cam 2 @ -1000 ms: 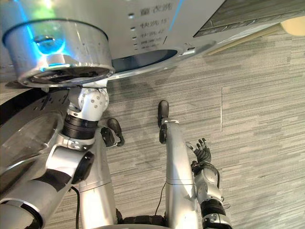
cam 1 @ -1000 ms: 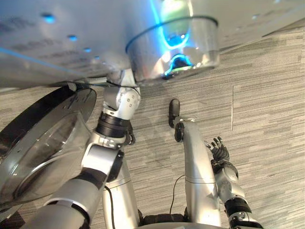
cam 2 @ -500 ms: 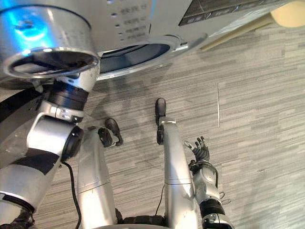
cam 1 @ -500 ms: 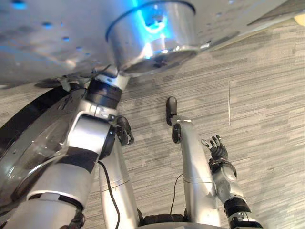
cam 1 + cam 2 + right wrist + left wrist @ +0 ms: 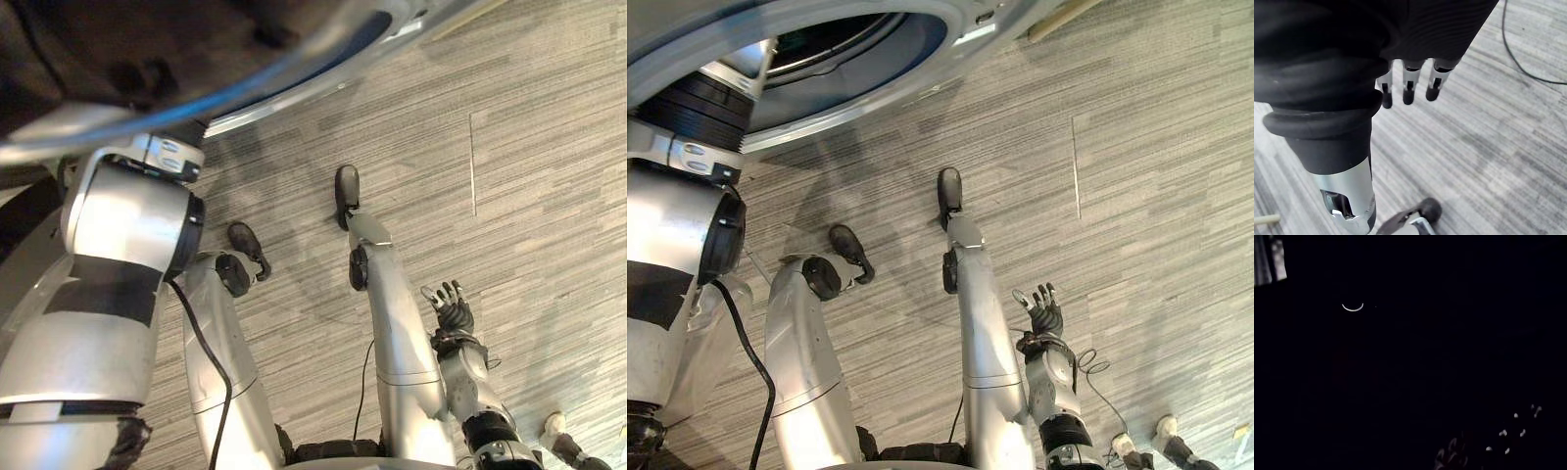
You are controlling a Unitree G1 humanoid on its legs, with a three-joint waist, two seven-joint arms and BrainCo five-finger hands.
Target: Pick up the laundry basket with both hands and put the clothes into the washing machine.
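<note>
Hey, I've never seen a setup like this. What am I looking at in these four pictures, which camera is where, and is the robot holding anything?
This is a humanoid robot seen through its own cameras. Two pictures come from its head, looking down: the left arm reaches up into the washing machine through its round opening, so the left hand is hidden inside. The dark picture is that wrist's camera, probably inside the drum. The right hand hangs over the grey striped floor; its own wrist camera shows its fingers relaxed and holding nothing.
</note>
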